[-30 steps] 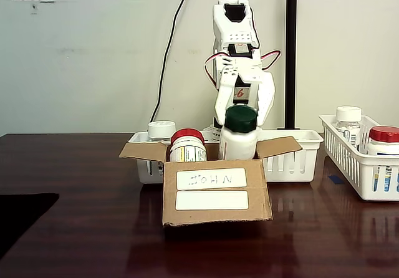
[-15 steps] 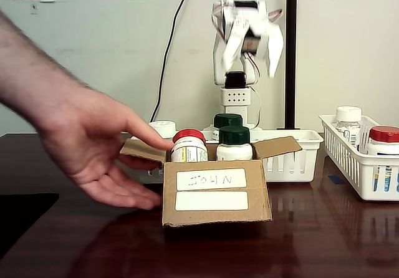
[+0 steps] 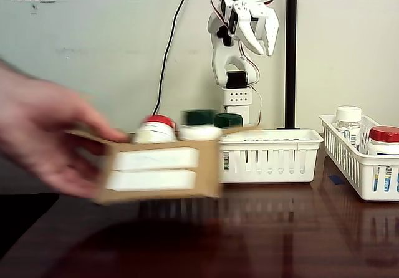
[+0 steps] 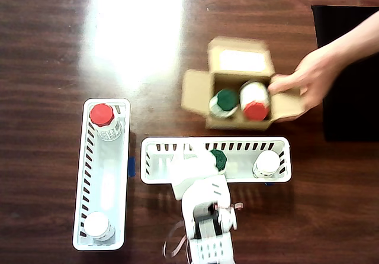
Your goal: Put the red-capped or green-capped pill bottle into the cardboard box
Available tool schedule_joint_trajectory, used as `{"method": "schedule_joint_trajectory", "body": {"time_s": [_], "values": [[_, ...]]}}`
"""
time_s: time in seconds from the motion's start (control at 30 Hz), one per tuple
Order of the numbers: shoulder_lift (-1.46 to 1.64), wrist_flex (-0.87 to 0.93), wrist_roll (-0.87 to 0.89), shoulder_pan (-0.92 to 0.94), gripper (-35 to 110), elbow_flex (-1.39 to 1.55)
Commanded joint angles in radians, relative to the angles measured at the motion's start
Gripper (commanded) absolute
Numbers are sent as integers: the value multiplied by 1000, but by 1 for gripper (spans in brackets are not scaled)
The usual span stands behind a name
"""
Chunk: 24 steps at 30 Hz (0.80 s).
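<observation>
We see the gripper [image 3: 260, 38] raised high above the white basket [image 3: 268, 156], its fingers slightly parted and holding nothing. Well below it and off to the left in the fixed view, the pill bottle [image 4: 224, 101] stands inside the cardboard box [image 4: 237, 60] beside a red-capped bottle [image 4: 255, 102]. A person's hand [image 4: 311, 77] grips the box, which is blurred, its labels unreadable.

Lab bench, dark wood table [image 3: 324, 240], bare wall [image 3: 93, 53]
</observation>
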Motion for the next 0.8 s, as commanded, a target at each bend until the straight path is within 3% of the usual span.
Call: {"method": "schedule_joint_trajectory", "body": {"time_s": [0.0, 0.77], "values": [[161, 12, 11, -49, 0, 98], [756, -35, 34, -212, 0, 767]]}}
